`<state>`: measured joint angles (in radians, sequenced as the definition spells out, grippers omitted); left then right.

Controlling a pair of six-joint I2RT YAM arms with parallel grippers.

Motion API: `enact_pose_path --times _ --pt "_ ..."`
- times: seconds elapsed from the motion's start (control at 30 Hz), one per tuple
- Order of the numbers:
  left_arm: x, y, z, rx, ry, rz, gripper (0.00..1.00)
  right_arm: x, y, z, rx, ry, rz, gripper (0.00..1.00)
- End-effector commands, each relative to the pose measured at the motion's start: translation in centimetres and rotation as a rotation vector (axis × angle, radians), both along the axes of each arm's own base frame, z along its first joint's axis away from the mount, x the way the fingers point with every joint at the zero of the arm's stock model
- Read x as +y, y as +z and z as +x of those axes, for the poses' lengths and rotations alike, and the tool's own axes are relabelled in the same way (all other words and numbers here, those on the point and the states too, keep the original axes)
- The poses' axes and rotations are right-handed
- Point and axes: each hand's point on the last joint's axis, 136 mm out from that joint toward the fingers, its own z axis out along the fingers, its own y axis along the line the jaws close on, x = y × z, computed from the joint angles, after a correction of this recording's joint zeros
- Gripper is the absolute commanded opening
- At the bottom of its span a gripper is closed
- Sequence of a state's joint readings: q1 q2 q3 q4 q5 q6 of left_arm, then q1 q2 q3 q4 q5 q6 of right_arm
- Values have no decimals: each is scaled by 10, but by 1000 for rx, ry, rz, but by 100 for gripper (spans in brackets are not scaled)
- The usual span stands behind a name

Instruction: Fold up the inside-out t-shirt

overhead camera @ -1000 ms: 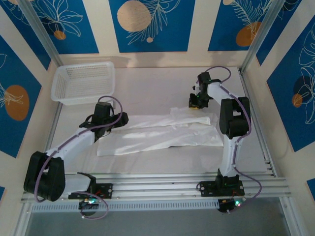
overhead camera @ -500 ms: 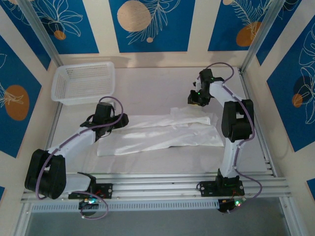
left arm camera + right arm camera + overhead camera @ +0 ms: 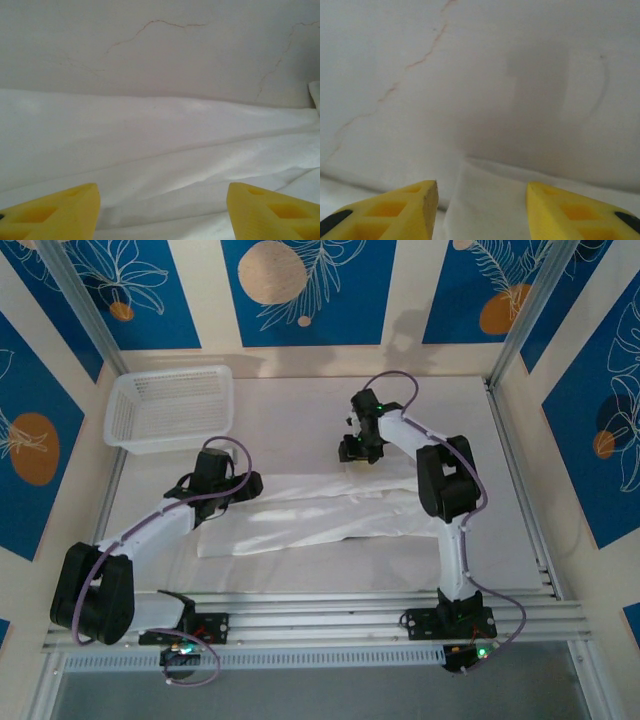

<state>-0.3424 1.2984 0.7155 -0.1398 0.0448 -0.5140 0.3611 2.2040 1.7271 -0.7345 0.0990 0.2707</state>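
White table [image 3: 300, 410] with a flat matte top that carries everything. The plain white, thin, wrinkly t-shirt [image 3: 300, 520] lies on it as a long, low band running left to right across the middle, closer to the near edge than the far. It looks already folded lengthwise, though the layers are hard to count. White plastic mesh basket [image 3: 165, 446] sits in the far left corner, well apart from the shirt.

Left gripper [image 3: 250, 483] is at the shirt's far long edge, left part. In the left wrist view its [image 3: 160, 210] yellow fingers [image 3: 60, 210] are spread wide with nothing between them, and cloth [image 3: 160, 150] lies just below.

Right gripper [image 3: 352, 451] is at the far long edge too, near the table's middle. In the right wrist view it [image 3: 481, 200] is half open and holding nothing. A pale cloth corner [image 3: 490, 210] sits between the fingertips [image 3: 427, 200], with bare table beyond.

Handling, as a judgement: the fabric is light, limp and soft. It will drape and sag when lifted, and the layers can slide or separate. It is not fragile. Best hold is a pinch right at the far edge or corner, low to the table and catching all layers, with both grippers spaced apart so the band lifts evenly.
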Motion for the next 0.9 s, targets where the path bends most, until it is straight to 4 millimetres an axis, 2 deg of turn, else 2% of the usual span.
enact_pose_path --times 0.0,0.07,0.1,0.17,0.27,0.33,0.43,0.5,0.57,0.67,0.73,0.83,0.87 --pt "-3 8 0 -20 -16 7 68 -10 -14 0 29 -23 -94 50" --pt "-3 7 0 -18 -15 9 68 -6 -19 -2 37 -7 -107 50" --pt "-3 7 0 -18 -16 7 68 -4 -21 -3 39 -1 -106 45" --pt "-4 7 0 -17 -18 2 68 0 -21 -4 44 6 -96 32" --pt "-5 9 0 -22 -20 -4 68 4 -13 -4 36 10 -77 1" --pt "-5 12 0 -33 -23 -9 68 5 3 -4 5 14 -62 0" --pt "-9 20 -1 -80 -45 -39 69 5 41 -6 -86 1 -21 0" --pt "-13 26 -2 -112 -63 -62 74 4 67 -17 -141 -25 23 0" --pt "-16 31 -3 -134 -81 -78 80 0 80 -38 -183 -61 40 0" --pt "-19 37 -3 -164 -97 -90 91 -18 78 -88 -229 -174 43 0" --pt "-20 40 -2 -179 -103 -89 95 -29 64 -130 -240 -256 58 0" --pt "-20 40 -1 -186 -110 -78 98 -34 40 -186 -184 -326 127 0" --pt "-20 39 0 -182 -111 -75 98 -31 36 -199 -169 -327 157 6"
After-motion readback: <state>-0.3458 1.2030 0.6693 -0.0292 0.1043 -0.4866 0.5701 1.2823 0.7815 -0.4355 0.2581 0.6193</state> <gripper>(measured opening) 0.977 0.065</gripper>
